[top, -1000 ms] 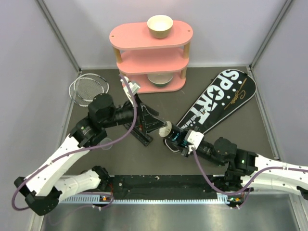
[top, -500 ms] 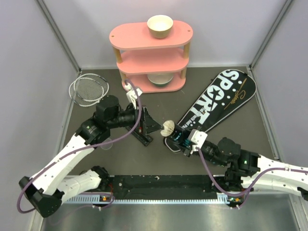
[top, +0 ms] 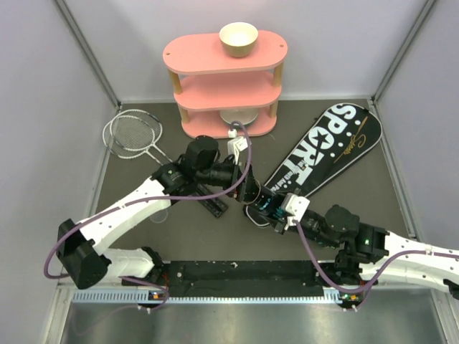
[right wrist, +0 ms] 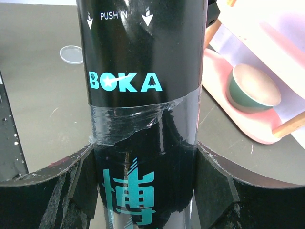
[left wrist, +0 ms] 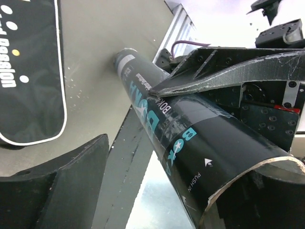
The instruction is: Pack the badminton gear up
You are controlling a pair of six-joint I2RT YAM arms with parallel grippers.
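- Black tube [top: 257, 197] slants across mid-counter in the overhead view, clamped by the right pincer [top: 269, 208]. The left pincer [top: 240, 185] covers its mouth. Counted: two rackets [top: 133, 135] far left, one SPORT bag [top: 326, 147] right, one pink shelf [top: 226, 79], two bowls [top: 238, 37], no shuttlecocks visible.
- Left wrist: pincer wide open astride the tube, one finger [left wrist: 224, 71] touching it, gripping nothing. Risk: squeezing or shoving could dent the thin mouth or lever the tube loose.
- Right wrist: both fingers [right wrist: 47, 191] press the tube's sides. One clear disc [right wrist: 71, 53] lies beyond.
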